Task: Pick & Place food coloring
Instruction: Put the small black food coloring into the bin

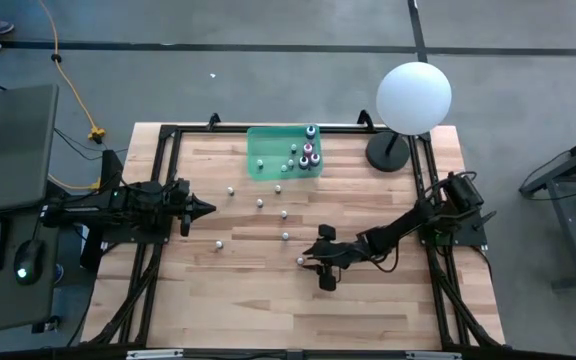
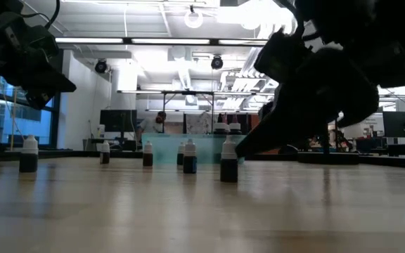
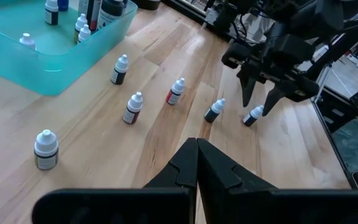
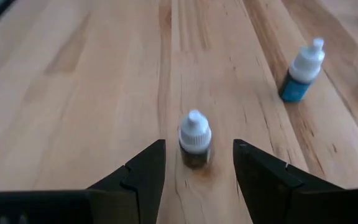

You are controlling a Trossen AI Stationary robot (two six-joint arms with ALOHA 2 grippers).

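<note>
The food coloring is several tiny bottles with whitish caps. Some stand upright and loose on the wooden table (image 1: 368,310), and more stand in the green tray (image 1: 268,160) at the far side. My right gripper (image 1: 309,262) is open and low over the table. Its fingers stand on either side of one dark bottle (image 4: 195,140) without touching it; the left wrist view also shows this bottle (image 3: 252,116) at the fingertips. A blue bottle (image 4: 302,73) stands just beyond. My left gripper (image 1: 204,208) waits shut above the table's left side.
A big white globe lamp (image 1: 414,97) on a dark base (image 1: 388,152) stands at the far right corner. Loose bottles (image 1: 283,214) dot the table between the tray and my right gripper. A black frame (image 1: 158,170) edges the table. Open wood lies toward the near edge.
</note>
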